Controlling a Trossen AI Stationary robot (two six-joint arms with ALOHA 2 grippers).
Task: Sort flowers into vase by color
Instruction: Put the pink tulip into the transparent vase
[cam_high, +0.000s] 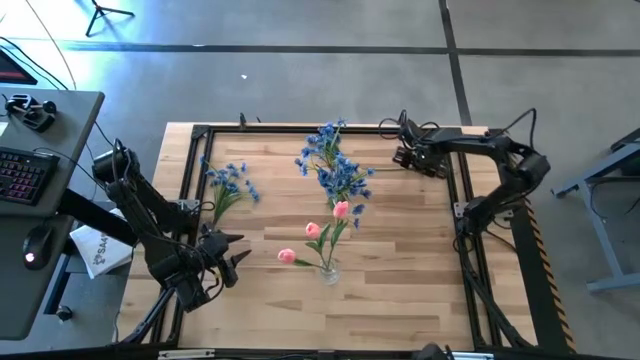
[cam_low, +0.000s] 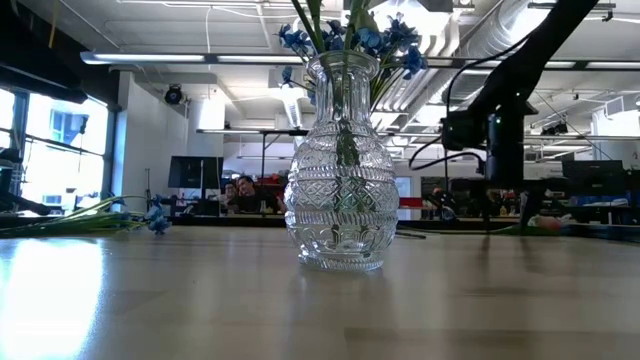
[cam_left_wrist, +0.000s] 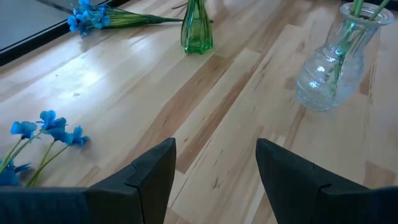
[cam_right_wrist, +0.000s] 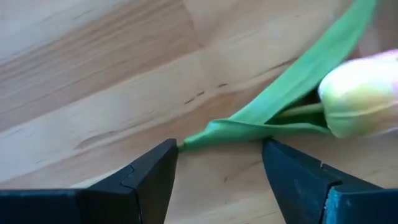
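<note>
A clear glass vase (cam_high: 328, 270) near the table's middle holds pink tulips (cam_high: 340, 210). Behind it, a green vase (cam_left_wrist: 198, 28) holds blue sprays (cam_high: 335, 165). One more blue spray (cam_high: 230, 185) lies flat on the table's left part. A pink tulip (cam_right_wrist: 360, 99) lies on the wood by the far right edge. My right gripper (cam_right_wrist: 217, 165) is open just over it, a finger on each side of the base of its green leaves. My left gripper (cam_left_wrist: 214, 168) is open above bare wood at the near left, pointing toward the vases.
A black metal frame (cam_high: 190, 160) runs along the table's sides. A desk with a keyboard (cam_high: 20, 175) and mouse stands left of the table. People (cam_low: 240, 192) sit far off in the room. Bare wood lies between my left gripper (cam_high: 235, 255) and the clear vase.
</note>
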